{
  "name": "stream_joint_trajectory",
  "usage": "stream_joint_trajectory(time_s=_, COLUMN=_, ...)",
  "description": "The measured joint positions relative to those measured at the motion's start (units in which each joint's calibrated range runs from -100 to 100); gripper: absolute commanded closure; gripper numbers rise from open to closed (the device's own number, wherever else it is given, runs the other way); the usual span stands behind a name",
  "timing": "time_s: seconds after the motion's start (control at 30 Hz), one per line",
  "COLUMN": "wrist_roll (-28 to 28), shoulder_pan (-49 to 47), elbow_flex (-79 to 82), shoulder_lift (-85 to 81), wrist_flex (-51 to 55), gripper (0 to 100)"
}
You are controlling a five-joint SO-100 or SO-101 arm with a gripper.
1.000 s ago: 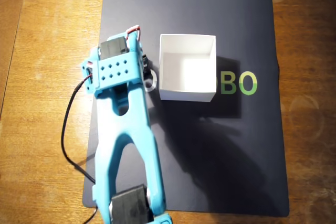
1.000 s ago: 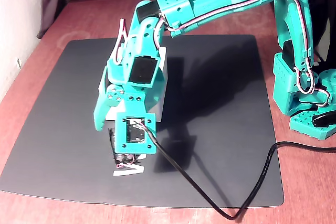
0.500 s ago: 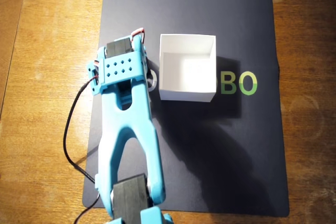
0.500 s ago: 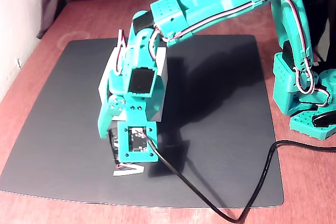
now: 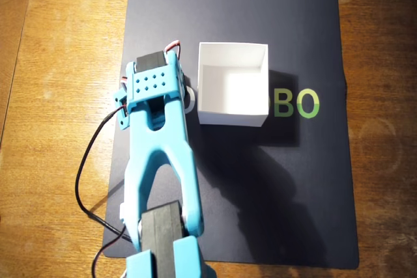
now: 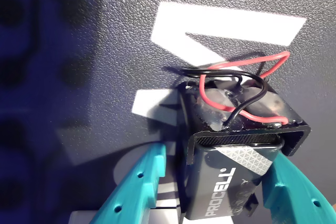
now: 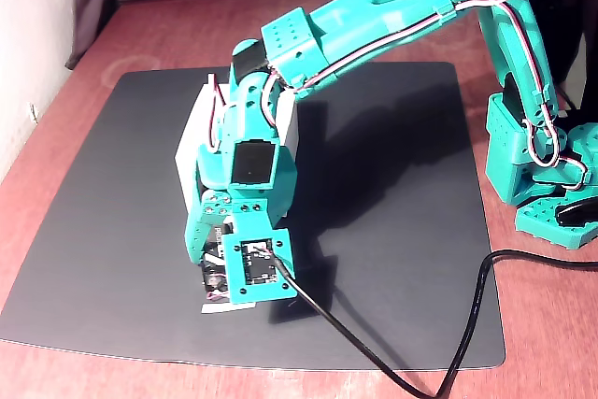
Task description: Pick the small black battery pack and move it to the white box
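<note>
Between spread gripper (image 6: 210, 192) fingers, the small black battery pack (image 6: 231, 156), on mat (image 6: 105, 51).

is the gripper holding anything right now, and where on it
Not clearly. The gripper straddles the small black battery pack at its long sides, away from the wired end, but a gap shows beside one finger.

End effector (image 6: 210, 182) lower over battery pack (image 6: 233, 161)
</note>
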Motion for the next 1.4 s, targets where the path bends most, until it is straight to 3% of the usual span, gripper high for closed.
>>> stream_joint_trajectory(time_s=0.3, wrist_roll=0.05, shoulder_pan=0.00, elbow_flex=-0.64, shoulder_lift=1.10, wrist_flex=1.05, gripper=81)
stream_joint_trajectory(time_s=0.43, wrist_roll=0.11, shoulder_pan=0.00, elbow_flex=-0.64, shoulder_lift=1.10, wrist_flex=1.05, gripper=91)
stream_joint_trajectory(time_s=0.63, wrist_roll=0.32, shoulder_pan=0.00, elbow_flex=-0.64, shoulder_lift=1.10, wrist_flex=1.05, gripper=93)
stream_joint_trajectory(time_s=0.77, wrist_roll=0.32, shoulder_pan=0.00, elbow_flex=-0.64, shoulder_lift=1.10, wrist_flex=1.05, gripper=99)
stream_joint_trajectory(time_s=1.2, wrist_roll=0.32, shoulder_pan=0.00, elbow_flex=-1.00, shoulder_lift=1.10, wrist_flex=1.05, gripper=99)
stream_joint_trajectory(time_s=1.4, wrist_roll=3.05, shoulder_pan=-0.37, elbow_flex=-3.55, shoulder_lift=1.95, wrist_flex=2.01, gripper=99)
